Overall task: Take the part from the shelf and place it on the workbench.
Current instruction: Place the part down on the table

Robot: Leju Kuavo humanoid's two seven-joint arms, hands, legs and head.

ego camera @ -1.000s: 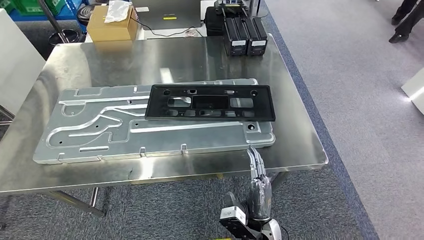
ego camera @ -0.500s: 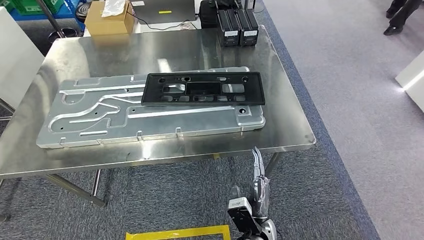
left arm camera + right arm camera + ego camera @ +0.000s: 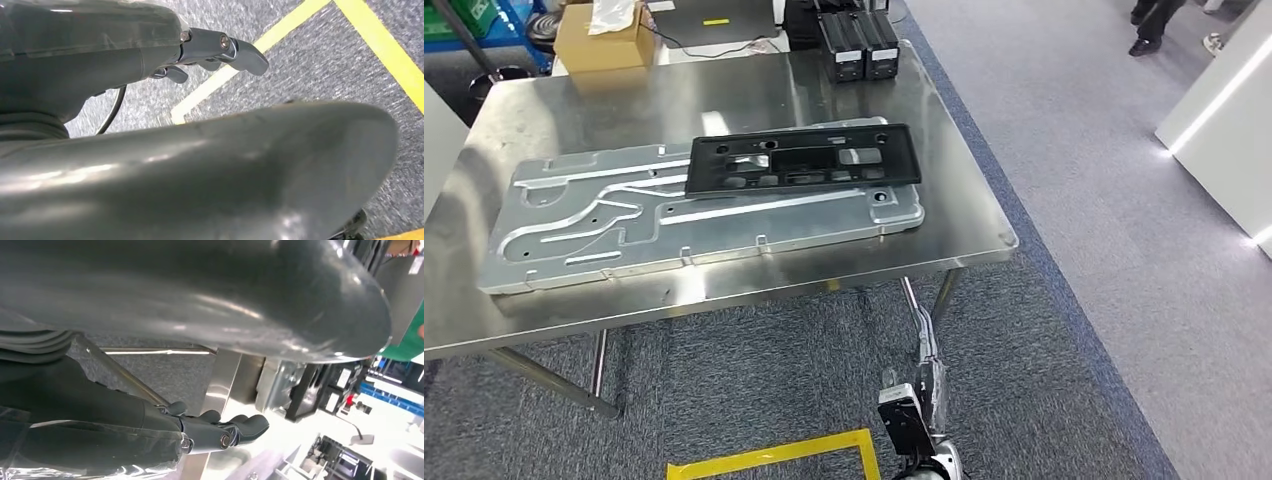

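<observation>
The black plastic part, a long frame with cut-outs, lies flat on a large pressed silver metal plate on the steel workbench. My right hand hangs low in front of the bench's near right corner, below the tabletop and apart from the part, fingers stretched out and holding nothing. In the right wrist view its dark fingers are bare, with the bench's edge beyond them. My left hand hangs over grey carpet with nothing in it.
At the bench's far edge stand two black boxes, a cardboard box and a laptop. Yellow floor tape lies by my feet. A person's shoes show far right, near a white panel.
The whole picture has shifted: the camera has drawn back and the bench now sits farther off, up and left. My right hand is now lower, off the bench's edge. The part has not moved.
</observation>
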